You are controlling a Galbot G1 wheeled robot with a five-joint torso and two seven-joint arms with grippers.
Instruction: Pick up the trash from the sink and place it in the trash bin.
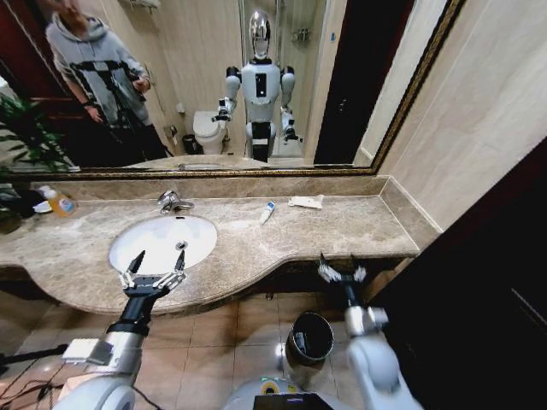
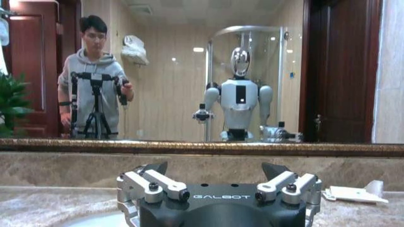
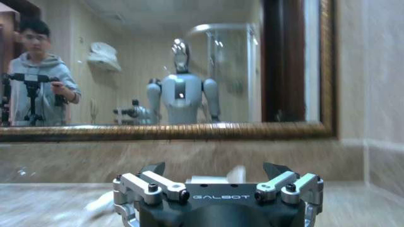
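Bin (image 1: 311,336) stood on the floor nearest the robot, just below the counter edge and between the two arms, closer to the right one. Its black inside showed a small pale piece of litter.

Left gripper (image 1: 155,261) hovered over the near rim of the sink (image 1: 128,256), fingers spread wide and holding nothing. Right gripper (image 1: 342,272) hung at the near counter edge, right of the bin, also spread and empty; in its wrist view the jaws stood apart with the counter beyond.

Sink basin looked bare white, with no trash visible in it. Faucet (image 1: 173,202) sat at its far rim.

Farther back on the counter (image 1: 342,231), right of the sink: a white tube with a blue end (image 1: 267,212), and beyond it, near the wall, a flat white wrapper (image 1: 306,202). Both lay well apart from either gripper. Bottle (image 1: 58,202) of orange liquid stood far left.

Judgement: the task seemed under way. Nothing was gripped, the bin already held a piece, and at least two pieces remained to be picked and dropped, one by one.
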